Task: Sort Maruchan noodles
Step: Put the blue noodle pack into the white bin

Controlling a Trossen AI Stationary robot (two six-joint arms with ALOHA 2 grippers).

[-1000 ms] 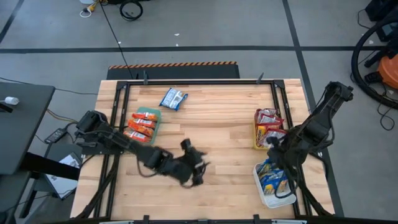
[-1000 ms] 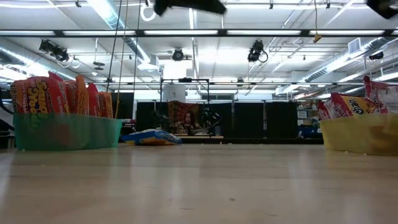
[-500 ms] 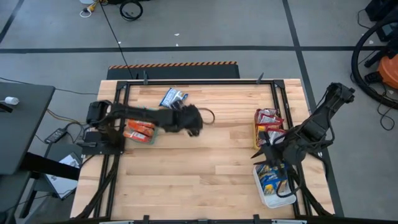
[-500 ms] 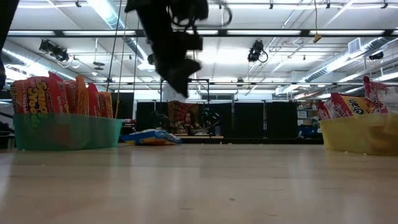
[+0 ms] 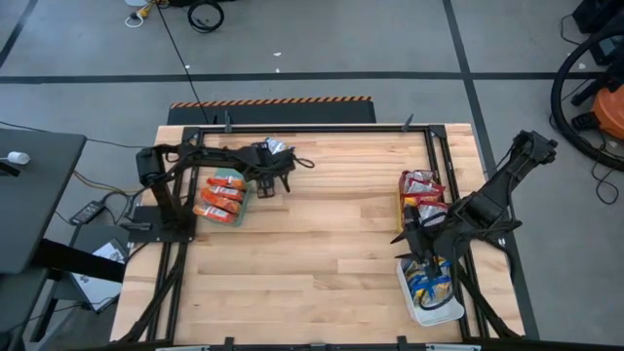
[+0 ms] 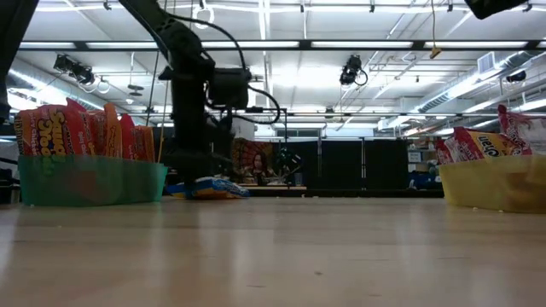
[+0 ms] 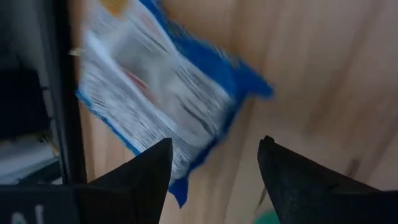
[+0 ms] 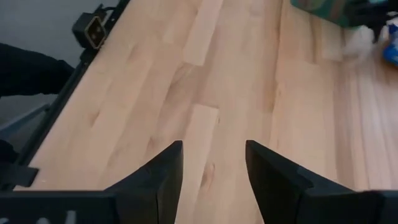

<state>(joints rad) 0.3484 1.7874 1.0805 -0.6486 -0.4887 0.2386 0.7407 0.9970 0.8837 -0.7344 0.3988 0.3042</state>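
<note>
A blue-and-white noodle packet (image 5: 276,149) lies flat on the table near its far left; the left wrist view shows the packet (image 7: 155,87) just beyond my fingers. My left gripper (image 5: 265,174) hovers open over its near edge, fingertips (image 7: 214,165) apart and touching nothing. Orange-red packets (image 5: 222,198) stand in the teal bin (image 5: 240,177). Silvery-red packets (image 5: 421,187) fill the yellow bin (image 5: 402,216), and blue packets (image 5: 429,280) lie in the white bin (image 5: 441,312). My right gripper (image 5: 408,237) stands open above the table beside the white bin, with only bare wood between its fingers (image 8: 214,168).
A black metal frame (image 5: 312,128) runs along the table's far and side edges, close behind the blue-and-white packet. The middle and near part of the wooden table (image 5: 322,253) is bare. In the low view the teal bin (image 6: 85,179) stands left and the yellow bin (image 6: 495,183) right.
My left gripper has swung from the table's near middle toward the far left, coming down and tipping downward, and now hangs over the blue-and-white packet. The packet has stayed where it was. My right arm has stayed by the white bin.
</note>
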